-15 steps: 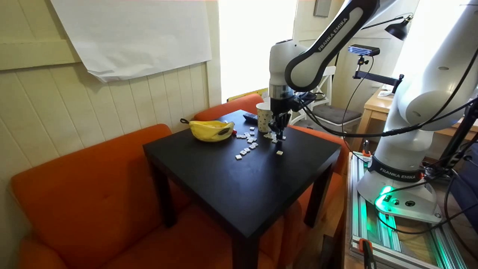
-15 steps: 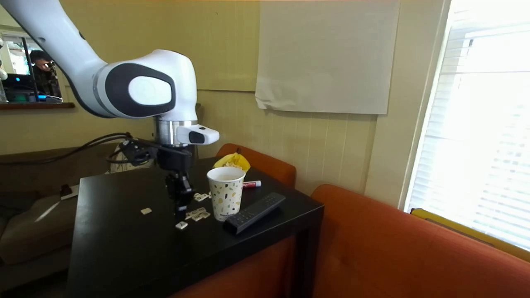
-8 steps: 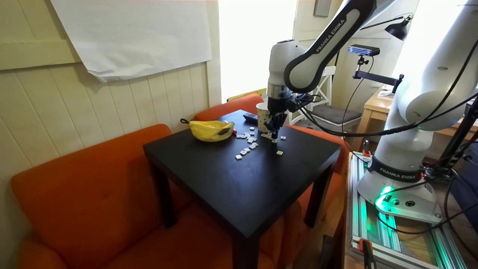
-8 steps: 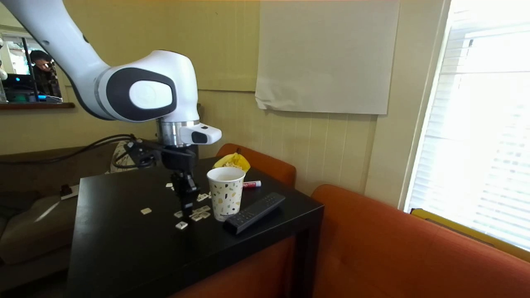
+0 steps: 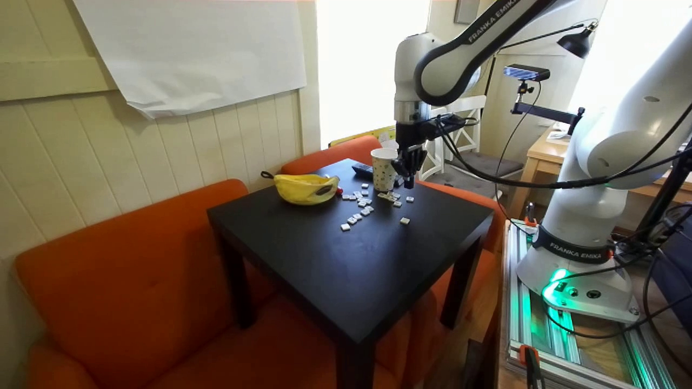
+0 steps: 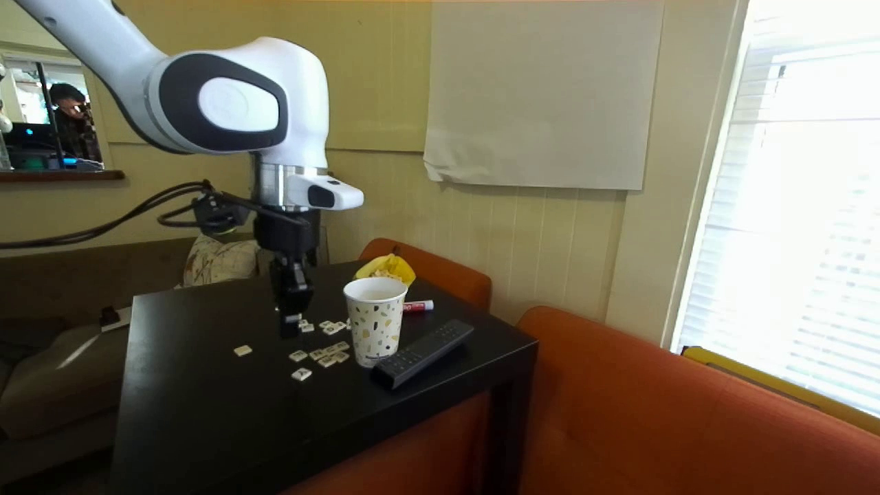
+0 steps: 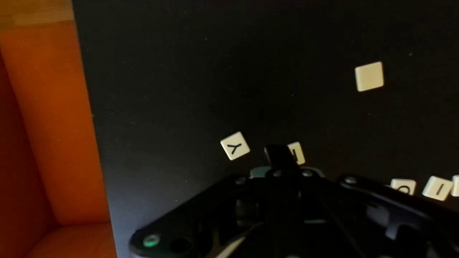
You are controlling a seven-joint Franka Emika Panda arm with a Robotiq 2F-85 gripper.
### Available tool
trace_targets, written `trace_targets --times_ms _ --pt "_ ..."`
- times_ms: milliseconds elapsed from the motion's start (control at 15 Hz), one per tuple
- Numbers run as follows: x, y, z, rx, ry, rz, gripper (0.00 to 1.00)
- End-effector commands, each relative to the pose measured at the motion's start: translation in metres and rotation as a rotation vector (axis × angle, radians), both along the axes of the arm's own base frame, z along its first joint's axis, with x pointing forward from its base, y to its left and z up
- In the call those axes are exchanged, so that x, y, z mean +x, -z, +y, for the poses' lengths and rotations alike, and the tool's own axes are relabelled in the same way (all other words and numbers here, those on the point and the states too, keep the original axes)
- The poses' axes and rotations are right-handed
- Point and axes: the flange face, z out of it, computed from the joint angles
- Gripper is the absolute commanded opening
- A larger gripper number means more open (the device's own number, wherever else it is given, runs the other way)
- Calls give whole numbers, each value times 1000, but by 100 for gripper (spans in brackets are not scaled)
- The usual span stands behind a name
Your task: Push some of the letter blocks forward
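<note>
White letter blocks (image 5: 361,204) lie spread over the black table (image 5: 330,265), and above them hang your jaws, pressed together, with nothing visible between them. I judge that you are placing the jaws for a push; whether some blocks are forward enough, I cannot say. The next move probably asks you to lower the jaws behind a chosen block, almost to the table, then sweep slowly, minding the patterned cup (image 6: 376,323), since several blocks lie just beside it. From the wrist view you can read the Y block (image 7: 235,146) and notice a lone block (image 7: 369,76) without letter on top (perhaps it lies face down). There the jaws cover part of a lettered block (image 7: 297,154), as if touching, but in both exterior views they appear raised. At its right edge the wrist view catches only a few further blocks (image 7: 438,188), and no cup that I can recognise; for the long line of blocks near the banana-shaped pouch (image 5: 305,190) you need an exterior view
</note>
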Motion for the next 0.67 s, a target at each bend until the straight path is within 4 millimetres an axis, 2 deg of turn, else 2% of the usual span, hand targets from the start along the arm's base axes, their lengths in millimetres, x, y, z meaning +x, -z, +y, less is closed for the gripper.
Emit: trace_targets --times_ms 0,267,600 --pt "-12 -15 -14 -24 32 46 0" --pt "-15 2 -25 -34 51 81 0" --pt "-9 28 -22 -20 52 92 0"
